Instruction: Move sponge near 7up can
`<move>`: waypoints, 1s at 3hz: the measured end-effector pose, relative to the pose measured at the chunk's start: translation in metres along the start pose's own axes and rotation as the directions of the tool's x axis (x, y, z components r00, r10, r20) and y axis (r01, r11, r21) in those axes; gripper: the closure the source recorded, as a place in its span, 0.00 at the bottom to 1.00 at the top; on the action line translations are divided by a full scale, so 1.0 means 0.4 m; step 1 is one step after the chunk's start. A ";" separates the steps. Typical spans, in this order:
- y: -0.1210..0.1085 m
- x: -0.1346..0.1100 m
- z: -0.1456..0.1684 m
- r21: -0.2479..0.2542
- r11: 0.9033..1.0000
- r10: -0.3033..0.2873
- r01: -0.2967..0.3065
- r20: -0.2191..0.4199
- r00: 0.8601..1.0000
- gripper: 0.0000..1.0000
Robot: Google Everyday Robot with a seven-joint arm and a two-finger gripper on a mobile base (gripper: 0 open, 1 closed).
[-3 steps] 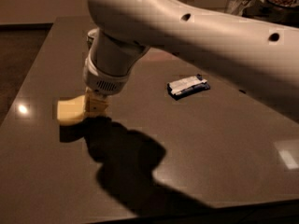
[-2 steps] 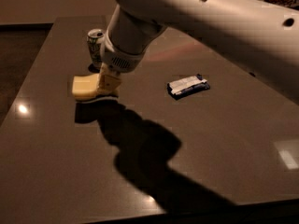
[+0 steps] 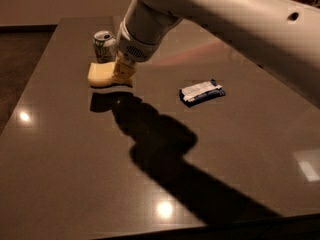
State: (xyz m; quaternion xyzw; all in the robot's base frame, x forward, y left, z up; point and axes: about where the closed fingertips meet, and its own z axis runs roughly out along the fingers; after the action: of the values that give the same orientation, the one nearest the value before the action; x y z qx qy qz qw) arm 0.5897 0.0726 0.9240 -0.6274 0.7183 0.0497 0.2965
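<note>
The pale yellow sponge (image 3: 101, 74) hangs just above the dark table, its shadow a little below it. My gripper (image 3: 123, 71) comes down from the white arm and is shut on the sponge's right end. The 7up can (image 3: 104, 46) stands upright just behind the sponge, green and white with a silver top. The sponge's far edge is close to the can's base.
A small blue-and-white wrapped packet (image 3: 201, 92) lies to the right of the sponge. The dark glossy table (image 3: 70, 174) reaches to the front edge; its left edge runs past the can. The white arm (image 3: 235, 19) spans the upper right.
The gripper has carried the sponge up and to the right across the table, from the left middle to just in front of the can, which has come mostly into view.
</note>
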 end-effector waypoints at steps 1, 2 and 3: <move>-0.046 -0.005 0.039 0.023 1.000 0.006 -0.005 -0.022 1.000 1.00; -0.088 0.005 0.068 0.045 0.999 0.014 -0.012 -0.054 0.998 0.83; -0.116 0.043 0.080 0.060 0.998 0.039 -0.034 -0.082 0.996 0.64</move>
State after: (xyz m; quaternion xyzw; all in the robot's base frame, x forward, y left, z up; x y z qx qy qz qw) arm 0.6440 0.0619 0.9033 -0.6069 0.7425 0.0079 0.2834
